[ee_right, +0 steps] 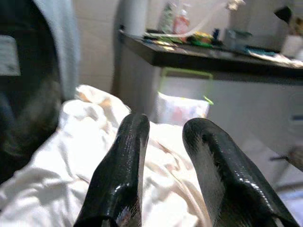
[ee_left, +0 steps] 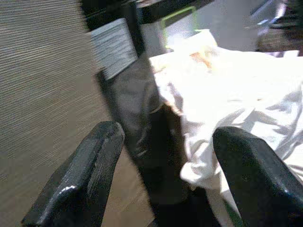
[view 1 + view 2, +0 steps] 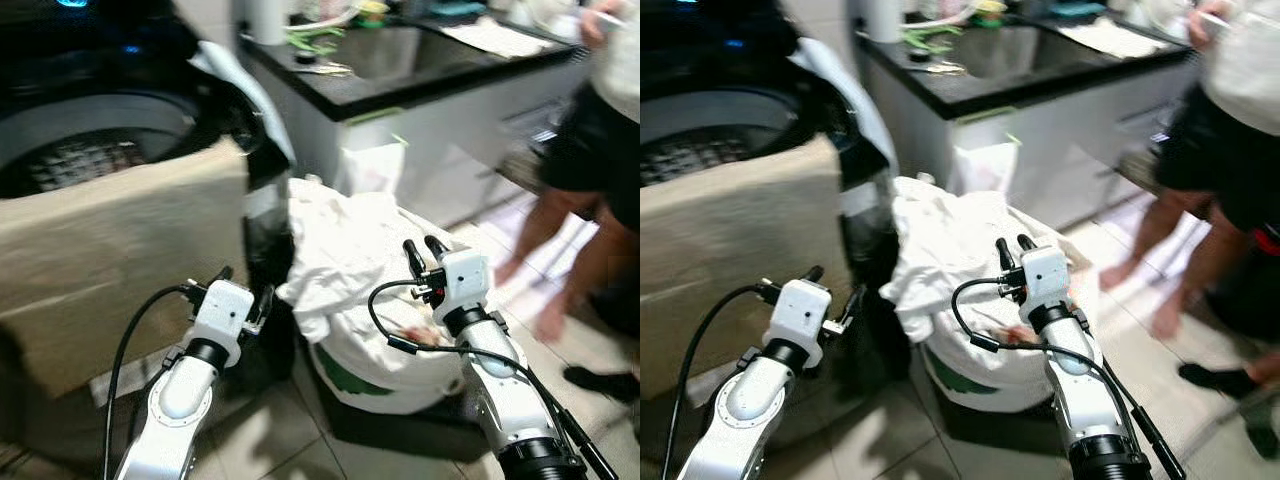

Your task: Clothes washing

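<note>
The white clothes [image 3: 345, 255] are heaped at frame centre, spilling over the rim of a white laundry basket [image 3: 385, 385] that stands on a low black platform; the heap's left edge hangs just beside the dark corner of the washing machine [image 3: 110, 150], which takes the upper left with its drum open; a narrow dark gap lies between the two; the left gripper [image 3: 245, 290] hovers low at that gap, fingers spread apart and empty; the right gripper [image 3: 425, 250] sits over the heap's right side, fingers slightly parted, gripping nothing; a black-topped bench [image 3: 420, 75] crosses the upper middle; a person [image 3: 590, 170] stands at far right, with open tiled floor between their feet and the basket.
</note>
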Tool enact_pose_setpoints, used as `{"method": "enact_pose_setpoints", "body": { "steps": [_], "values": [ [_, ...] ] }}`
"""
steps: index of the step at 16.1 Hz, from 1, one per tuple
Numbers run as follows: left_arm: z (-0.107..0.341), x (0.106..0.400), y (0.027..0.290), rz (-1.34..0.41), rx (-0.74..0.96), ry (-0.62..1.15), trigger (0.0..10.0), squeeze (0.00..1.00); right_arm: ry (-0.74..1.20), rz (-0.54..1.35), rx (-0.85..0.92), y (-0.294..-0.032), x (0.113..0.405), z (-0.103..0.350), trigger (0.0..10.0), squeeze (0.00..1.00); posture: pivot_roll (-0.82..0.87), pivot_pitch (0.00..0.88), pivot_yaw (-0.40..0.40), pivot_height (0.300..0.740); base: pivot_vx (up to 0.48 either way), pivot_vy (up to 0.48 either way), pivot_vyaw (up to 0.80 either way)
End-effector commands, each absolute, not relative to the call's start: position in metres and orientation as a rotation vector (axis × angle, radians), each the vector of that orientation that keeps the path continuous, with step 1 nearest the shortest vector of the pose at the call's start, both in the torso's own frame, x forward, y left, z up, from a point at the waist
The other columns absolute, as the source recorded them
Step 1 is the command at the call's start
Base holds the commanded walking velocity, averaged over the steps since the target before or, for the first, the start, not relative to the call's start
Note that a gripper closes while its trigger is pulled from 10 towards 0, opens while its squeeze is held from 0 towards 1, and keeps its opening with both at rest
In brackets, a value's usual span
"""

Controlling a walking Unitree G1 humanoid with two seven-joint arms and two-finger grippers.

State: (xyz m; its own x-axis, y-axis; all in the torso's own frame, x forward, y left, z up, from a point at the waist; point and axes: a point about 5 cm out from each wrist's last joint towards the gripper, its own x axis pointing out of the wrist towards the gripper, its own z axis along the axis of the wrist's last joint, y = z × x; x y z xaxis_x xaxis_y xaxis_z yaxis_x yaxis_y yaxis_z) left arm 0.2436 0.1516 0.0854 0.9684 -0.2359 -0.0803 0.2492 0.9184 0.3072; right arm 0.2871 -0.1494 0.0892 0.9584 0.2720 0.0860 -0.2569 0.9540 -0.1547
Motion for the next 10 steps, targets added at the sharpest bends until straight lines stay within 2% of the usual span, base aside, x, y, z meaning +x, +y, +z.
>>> {"method": "enact_pose_setpoints", "body": {
  "steps": [1, 3, 10],
  "values": [
    [0.0867, 0.2472, 0.1497, -0.252, 0.333, 0.038, 10.0, 0.0, -0.102, 0.26, -0.139, -0.151, 0.2909, 0.0906, 10.0, 0.0, 0.05, 0.0, 0.008, 0.74, 0.0, 0.0, -0.64],
    [0.0902, 0.2492, 0.1475, -0.261, 0.334, 0.016, 10.0, 0.0, -0.111, 0.255, -0.156, -0.1514, 0.2913, 0.0904, 10.0, 0.0, 0.05, 0.0, 0.007, 0.74, 0.0, 0.0, -0.6],
    [0.0949, 0.2515, 0.1428, -0.285, 0.365, -0.014, 10.0, 0.0, -0.116, 0.259, -0.158, -0.1488, 0.2921, 0.0905, 10.0, 0.0, 0.05, 0.0, 0.009, 0.74, 0.453, 0.0, 0.0]
  ]
}}
